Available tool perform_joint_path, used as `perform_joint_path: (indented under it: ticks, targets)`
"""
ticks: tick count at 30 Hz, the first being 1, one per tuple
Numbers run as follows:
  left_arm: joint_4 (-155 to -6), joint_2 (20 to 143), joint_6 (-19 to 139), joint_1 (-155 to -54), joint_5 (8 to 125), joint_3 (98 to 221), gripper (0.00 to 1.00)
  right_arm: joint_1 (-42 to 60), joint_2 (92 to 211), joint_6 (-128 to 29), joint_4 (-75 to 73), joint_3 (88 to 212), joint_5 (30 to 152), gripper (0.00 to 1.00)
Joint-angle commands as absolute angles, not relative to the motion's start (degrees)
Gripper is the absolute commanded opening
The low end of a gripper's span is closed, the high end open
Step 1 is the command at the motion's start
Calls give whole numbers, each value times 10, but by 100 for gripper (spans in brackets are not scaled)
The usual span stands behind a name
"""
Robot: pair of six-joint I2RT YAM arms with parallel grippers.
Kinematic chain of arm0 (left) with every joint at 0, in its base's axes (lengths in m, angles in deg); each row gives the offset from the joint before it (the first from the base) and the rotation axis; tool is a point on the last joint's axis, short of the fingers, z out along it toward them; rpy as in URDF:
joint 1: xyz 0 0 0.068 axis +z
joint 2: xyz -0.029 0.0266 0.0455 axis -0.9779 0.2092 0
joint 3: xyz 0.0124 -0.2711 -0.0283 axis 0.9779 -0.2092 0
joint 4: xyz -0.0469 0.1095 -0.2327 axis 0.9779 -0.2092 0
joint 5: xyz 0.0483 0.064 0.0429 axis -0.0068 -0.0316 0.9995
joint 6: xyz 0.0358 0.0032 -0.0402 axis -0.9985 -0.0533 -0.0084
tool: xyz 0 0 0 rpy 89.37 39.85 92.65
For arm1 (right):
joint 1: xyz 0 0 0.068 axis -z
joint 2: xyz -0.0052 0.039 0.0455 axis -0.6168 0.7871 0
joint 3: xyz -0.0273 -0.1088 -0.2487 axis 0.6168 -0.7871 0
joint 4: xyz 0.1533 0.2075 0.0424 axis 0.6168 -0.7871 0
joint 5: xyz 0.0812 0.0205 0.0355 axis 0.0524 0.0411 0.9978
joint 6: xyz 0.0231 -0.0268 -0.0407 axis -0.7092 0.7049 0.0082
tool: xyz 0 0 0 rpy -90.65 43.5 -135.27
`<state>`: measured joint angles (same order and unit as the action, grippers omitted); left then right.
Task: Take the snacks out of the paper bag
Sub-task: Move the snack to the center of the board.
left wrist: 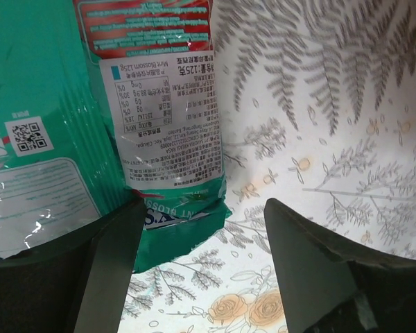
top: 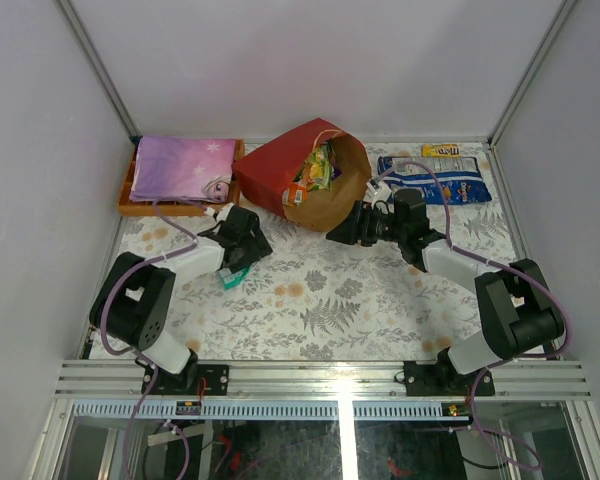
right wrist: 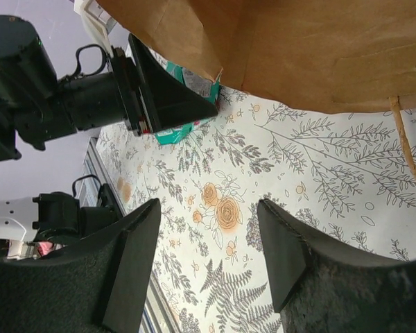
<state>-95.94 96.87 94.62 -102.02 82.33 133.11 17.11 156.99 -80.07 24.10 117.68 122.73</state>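
The red paper bag (top: 280, 172) lies on its side at the back centre, its brown mouth facing the front right. Several snacks (top: 318, 172) show in the mouth: orange, green-yellow and purple packets. A blue-white bag (top: 435, 180) and a small yellow bar (top: 440, 150) lie on the table at the back right. A teal packet (left wrist: 62, 104) lies flat on the table; its corner is by my left gripper's (left wrist: 204, 243) left finger, jaws open. In the top view the left gripper (top: 242, 264) is over the teal packet (top: 231, 279). My right gripper (right wrist: 208, 236) is open and empty, just below the bag's brown edge (right wrist: 298, 48); it also shows in the top view (top: 337, 234).
An orange tray (top: 130, 205) with a flat purple patterned item (top: 180, 165) stands at the back left beside the bag. A thin bag handle (right wrist: 403, 139) hangs at the right of the right wrist view. White walls close the sides and back.
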Motion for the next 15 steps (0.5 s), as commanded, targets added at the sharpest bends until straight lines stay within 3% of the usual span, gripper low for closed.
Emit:
perform_joint_path:
  ticks: [1, 7, 15]
  targets:
    - [-1061, 996, 974, -965, 825, 1292, 71, 174, 1571, -800, 268, 1193, 1246, 65]
    - [-1084, 965, 997, -909, 880, 1318, 72, 174, 1569, -800, 269, 1193, 1250, 66]
    - [-1135, 1031, 1071, -843, 962, 1409, 88, 174, 1557, -790, 243, 1203, 1254, 66]
